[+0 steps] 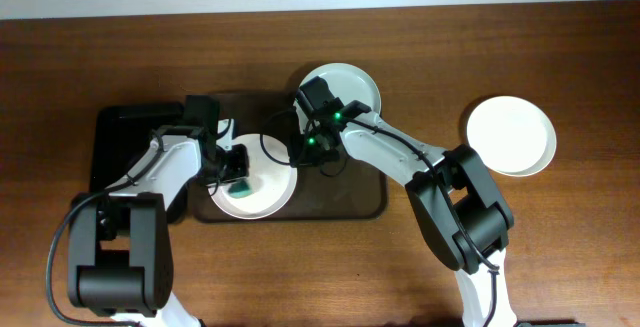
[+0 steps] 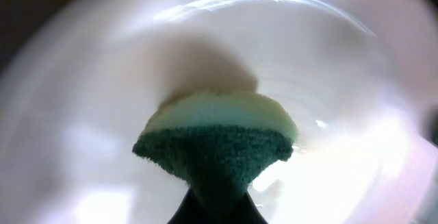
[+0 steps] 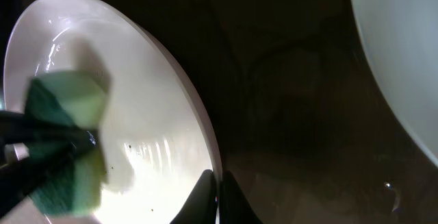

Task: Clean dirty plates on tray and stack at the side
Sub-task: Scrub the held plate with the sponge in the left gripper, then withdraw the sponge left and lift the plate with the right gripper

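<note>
A white plate (image 1: pixel 268 189) lies at the left of the dark brown tray (image 1: pixel 350 199). My left gripper (image 1: pixel 237 170) is shut on a green sponge (image 2: pixel 217 148) and presses it onto this plate (image 2: pixel 328 66). My right gripper (image 1: pixel 297 157) is shut on the plate's right rim (image 3: pixel 205 135); the sponge also shows in the right wrist view (image 3: pixel 65 138). A pale mint plate (image 1: pixel 350 85) sits at the tray's back edge, partly under my right arm. A third white plate (image 1: pixel 510 134) rests on the table at the right, off the tray.
A smaller black tray (image 1: pixel 115 147) lies at the left of the brown tray, partly under my left arm. The wooden table (image 1: pixel 560 247) stretches around both trays.
</note>
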Robot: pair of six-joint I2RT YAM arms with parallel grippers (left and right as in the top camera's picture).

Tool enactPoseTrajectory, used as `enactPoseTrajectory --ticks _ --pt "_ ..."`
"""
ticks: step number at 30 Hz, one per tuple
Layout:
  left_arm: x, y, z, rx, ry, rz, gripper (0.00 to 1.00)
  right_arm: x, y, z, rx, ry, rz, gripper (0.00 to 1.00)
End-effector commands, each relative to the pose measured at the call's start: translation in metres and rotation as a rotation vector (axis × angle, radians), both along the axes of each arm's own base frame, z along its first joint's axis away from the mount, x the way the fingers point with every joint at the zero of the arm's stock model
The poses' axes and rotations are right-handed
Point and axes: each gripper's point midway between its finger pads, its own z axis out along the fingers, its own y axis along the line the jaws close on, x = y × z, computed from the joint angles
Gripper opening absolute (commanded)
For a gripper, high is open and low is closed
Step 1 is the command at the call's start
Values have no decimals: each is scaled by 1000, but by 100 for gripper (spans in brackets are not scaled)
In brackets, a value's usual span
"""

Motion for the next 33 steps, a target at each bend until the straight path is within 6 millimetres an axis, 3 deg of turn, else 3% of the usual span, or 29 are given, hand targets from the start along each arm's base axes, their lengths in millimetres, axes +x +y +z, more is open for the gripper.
enactPoseTrajectory --ticks 1,4,5,7,10,12,13,15,17,18,19,22,24,26,29,33 --pt "-13 -31 -18 -166 18 -123 0 3 -3 1 -12 -10 -3 4" --pt "10 -27 -13 -177 -50 -47 0 3 -4 0 -14 -6 -3 4" --pt "24 -15 -8 -163 -57 52 1 0 -5 -1 -21 3 -3 4" --pt "47 10 11 -154 -75 173 0 -3 -7 -2 -31 18 -3 4" --pt "73 32 47 -155 -117 222 1 -7 -9 -4 -41 34 -1 5" --pt "84 32 59 -158 -151 219 0 -10 -8 -4 -45 40 5 23" --pt "82 30 58 -157 -138 219 0 -15 1 -6 -45 30 24 41" --pt "80 29 57 -157 -129 218 1 -19 7 -14 -56 41 15 43" --pt "79 29 57 -157 -125 219 0 -22 7 -25 -68 67 -1 37" --pt "79 29 57 -156 -125 219 1 -22 7 -26 -69 70 -3 10" --pt "79 29 57 -156 -126 219 1 -21 7 -26 -68 68 -4 4" --pt "79 31 56 -145 -127 222 0 -20 8 -24 -62 62 -4 4" --pt "79 34 55 -132 -127 228 1 -18 5 -12 -57 52 -9 4" --pt "79 34 55 -132 -127 227 1 -10 -3 18 -48 -10 -1 4" --pt "79 34 55 -132 -127 228 1 1 -44 79 -153 -155 -85 4" --pt "79 34 55 -135 -126 227 0 3 -85 135 -270 -309 -172 4"
